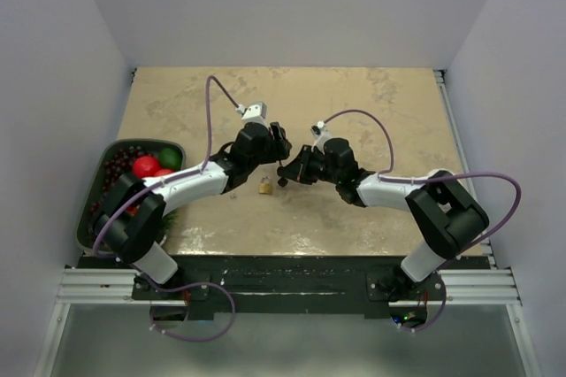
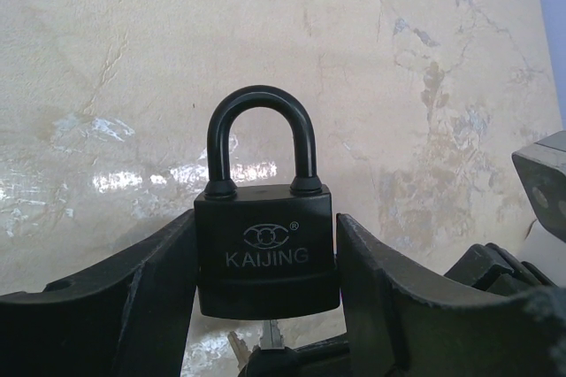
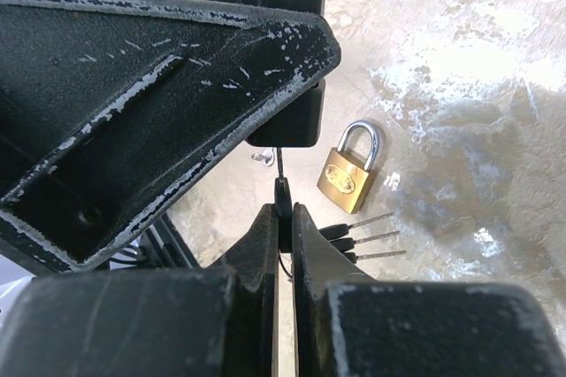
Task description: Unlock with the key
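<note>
upright black padlock point(image 2: 265, 253), shackle closed, key point(image 3: 282, 204) at its base.

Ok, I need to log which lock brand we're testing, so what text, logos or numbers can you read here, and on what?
"KAIJING": on the front of the black padlock, under an oval emblem.
"®": small mark just right of that emblem.
Brass padlock: the dark marking on its face is too small to read.
Nothing else is readable in any view.

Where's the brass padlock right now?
Top view: the brass padlock lies on the table, centre-left, just nearer the bases than the left gripper.
</note>
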Controlling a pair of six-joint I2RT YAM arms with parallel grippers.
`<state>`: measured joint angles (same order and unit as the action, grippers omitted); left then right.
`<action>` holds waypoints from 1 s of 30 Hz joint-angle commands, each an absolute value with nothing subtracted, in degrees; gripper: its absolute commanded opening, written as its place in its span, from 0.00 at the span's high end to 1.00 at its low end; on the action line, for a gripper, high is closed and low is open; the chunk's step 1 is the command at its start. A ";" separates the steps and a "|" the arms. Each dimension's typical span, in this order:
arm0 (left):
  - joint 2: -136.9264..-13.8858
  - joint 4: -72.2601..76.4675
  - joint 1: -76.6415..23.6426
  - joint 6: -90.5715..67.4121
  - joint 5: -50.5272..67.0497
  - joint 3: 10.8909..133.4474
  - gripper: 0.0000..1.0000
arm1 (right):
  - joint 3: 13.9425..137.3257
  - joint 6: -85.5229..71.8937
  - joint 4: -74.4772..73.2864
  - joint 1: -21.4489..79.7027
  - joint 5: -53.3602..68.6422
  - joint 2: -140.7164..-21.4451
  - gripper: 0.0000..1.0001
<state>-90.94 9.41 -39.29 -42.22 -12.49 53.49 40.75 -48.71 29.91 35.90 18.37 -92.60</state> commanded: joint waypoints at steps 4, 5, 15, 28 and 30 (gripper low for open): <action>-86.57 12.92 -42.98 -41.92 -10.81 52.47 1.00 | 42.01 -47.20 35.60 34.37 9.23 -90.18 1.00; -86.49 12.92 -43.07 -41.84 -11.07 52.30 1.00 | 42.19 -47.20 35.51 34.37 8.97 -90.18 1.00; -85.34 14.50 -43.77 -41.13 -10.55 51.42 1.00 | 42.10 -45.27 36.91 31.91 10.81 -89.39 1.00; -82.53 21.17 -43.86 -41.05 -6.33 48.26 1.00 | 39.29 -45.08 42.44 31.12 12.47 -86.75 1.00; -81.22 23.28 -43.86 -39.91 -4.75 47.46 1.00 | 38.32 -45.96 44.03 30.33 13.70 -86.49 1.00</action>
<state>-87.11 15.81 -41.91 -42.13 -12.14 49.06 38.70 -45.19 33.54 34.02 18.28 -89.27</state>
